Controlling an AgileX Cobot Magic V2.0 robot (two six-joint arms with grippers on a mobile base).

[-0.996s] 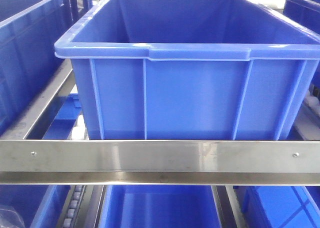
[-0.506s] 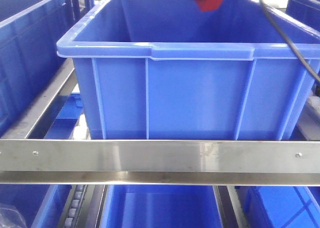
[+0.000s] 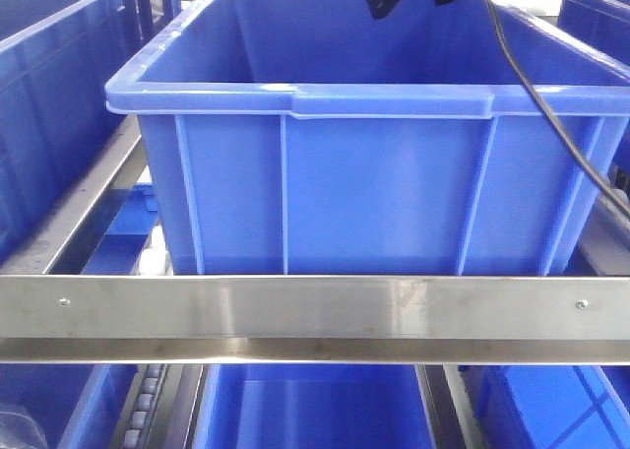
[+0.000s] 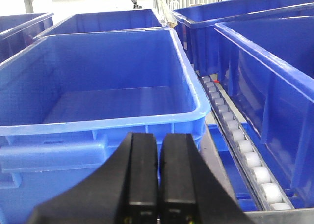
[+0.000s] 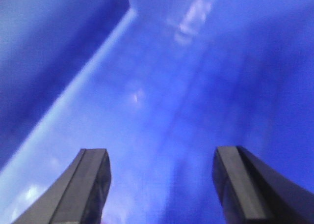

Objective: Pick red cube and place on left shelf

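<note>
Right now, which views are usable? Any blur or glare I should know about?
Right wrist view: soft and smeared, only the open right gripper over blue bin floor with faint reflections. Left wrist view: sharp; shut left gripper fills the lower frame, background windows blown out. Front view: crisp on the blue bin, with a glare patch on the steel rail.

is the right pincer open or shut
Open: the right pincer shows two fingers spread wide apart, with only the blue bin between them.
</note>
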